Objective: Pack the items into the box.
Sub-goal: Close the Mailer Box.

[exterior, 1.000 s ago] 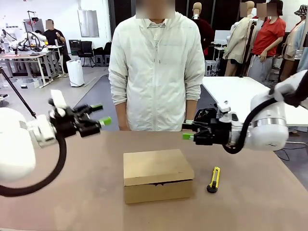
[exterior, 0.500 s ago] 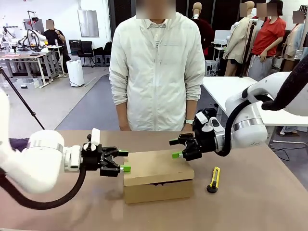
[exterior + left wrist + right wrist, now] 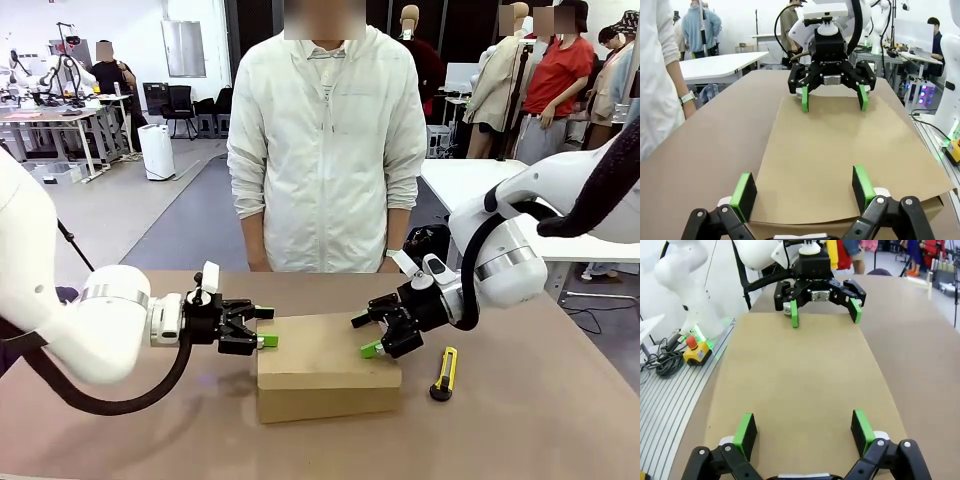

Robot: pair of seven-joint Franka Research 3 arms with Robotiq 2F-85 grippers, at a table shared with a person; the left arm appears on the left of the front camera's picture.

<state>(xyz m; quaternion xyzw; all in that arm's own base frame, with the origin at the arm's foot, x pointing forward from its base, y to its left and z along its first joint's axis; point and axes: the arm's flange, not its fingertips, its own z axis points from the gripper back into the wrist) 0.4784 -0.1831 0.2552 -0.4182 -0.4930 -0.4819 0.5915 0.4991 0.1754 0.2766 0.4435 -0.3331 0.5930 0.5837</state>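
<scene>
The tan cardboard box (image 3: 325,375) sits shut on the brown table (image 3: 520,420) in front of me. My left gripper (image 3: 264,327) is open at the lid's left end. My right gripper (image 3: 364,336) is open at the lid's right end. In the left wrist view my left gripper (image 3: 803,192) spreads its green pads low over the box lid (image 3: 840,150), facing the right gripper (image 3: 832,97) across it. The right wrist view mirrors this: right gripper (image 3: 802,432), box lid (image 3: 800,375), left gripper (image 3: 822,310). I cannot tell whether the pads touch the lid. The navy bundle and the stapler are out of view.
A yellow and black utility knife (image 3: 444,372) lies on the table just right of the box. A person in a white jacket (image 3: 325,140) stands at the far edge. An emergency stop button (image 3: 692,342) and cables lie beside the table.
Both arms came down from mid-air to the two ends of the box. The dark gap under the lid's front edge has gone and the lid now lies flat.
</scene>
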